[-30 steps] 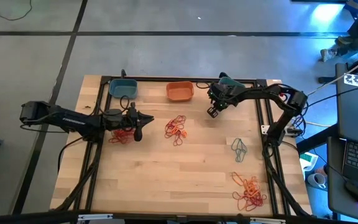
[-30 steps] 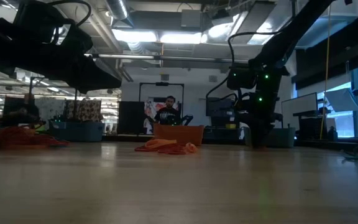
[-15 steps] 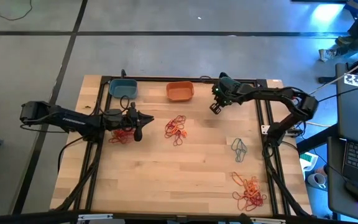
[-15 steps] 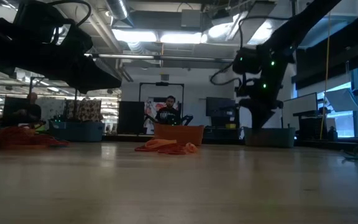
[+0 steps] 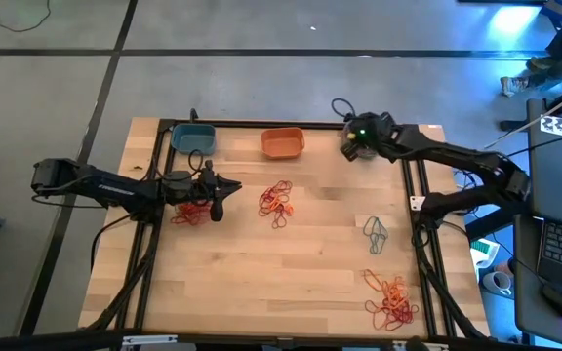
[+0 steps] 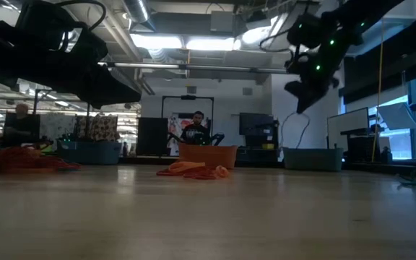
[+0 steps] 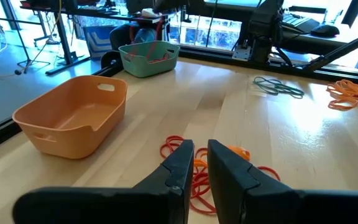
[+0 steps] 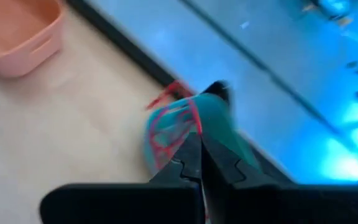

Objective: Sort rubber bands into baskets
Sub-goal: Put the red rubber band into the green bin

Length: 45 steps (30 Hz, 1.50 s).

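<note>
Seen from above: pale wooden table with a black frame, two dark arms reaching in. Left gripper at centre left of the frame, hovering over a tangle of red rubber bands, fingers nearly together with a narrow gap, nothing visibly held. Right gripper at upper right, raised by the table's far edge, fingers clenched together, apparently holding a red band. Directly beneath it in the right wrist view, a teal plastic basket with red bands inside. Along the upper edge, a blue plastic basket and an orange plastic basket. Mixed red-orange bands at centre, grey-teal bands at right, an orange pile at lower right.
</note>
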Available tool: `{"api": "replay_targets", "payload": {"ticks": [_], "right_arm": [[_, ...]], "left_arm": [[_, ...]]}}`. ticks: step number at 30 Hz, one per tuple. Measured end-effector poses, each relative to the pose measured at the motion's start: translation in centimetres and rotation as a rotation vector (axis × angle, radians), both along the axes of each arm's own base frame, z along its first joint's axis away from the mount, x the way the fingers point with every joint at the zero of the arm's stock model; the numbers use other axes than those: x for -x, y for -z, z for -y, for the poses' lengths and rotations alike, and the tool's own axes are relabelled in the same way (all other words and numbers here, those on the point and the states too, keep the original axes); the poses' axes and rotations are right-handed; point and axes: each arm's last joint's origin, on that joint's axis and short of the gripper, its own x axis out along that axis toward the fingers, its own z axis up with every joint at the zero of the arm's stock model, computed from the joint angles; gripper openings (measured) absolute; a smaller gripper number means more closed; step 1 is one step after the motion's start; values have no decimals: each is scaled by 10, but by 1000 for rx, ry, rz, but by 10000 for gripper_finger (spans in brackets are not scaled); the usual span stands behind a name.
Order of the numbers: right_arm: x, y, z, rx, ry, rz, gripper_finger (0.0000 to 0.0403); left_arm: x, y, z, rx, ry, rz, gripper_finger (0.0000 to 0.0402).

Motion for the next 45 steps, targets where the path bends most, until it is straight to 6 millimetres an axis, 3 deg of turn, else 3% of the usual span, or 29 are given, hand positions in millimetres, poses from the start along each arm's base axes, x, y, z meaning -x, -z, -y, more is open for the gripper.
{"api": "replay_targets", "payload": {"ticks": [4,9,22,27,35,39,45], "right_arm": [[8,-11,-3,83,33,-29,4],[15,-10,-1,79,71,-80,4],[17,26,29,-91,176,-148,8],[17,41,34,-163,181,-198,50],[14,42,29,-291,88,-114,140],[9,33,22,-340,-9,1,157],[-20,26,-3,-401,-291,149,157]], "left_arm": [[0,0,0,0,0,0,45],[0,0,0,1,0,0,45],[0,0,0,0,0,0,45],[0,0,0,0,0,0,45],[0,0,0,-1,0,1,45],[0,0,0,-1,0,0,45],[0,-1,0,-6,2,5,45]]}}
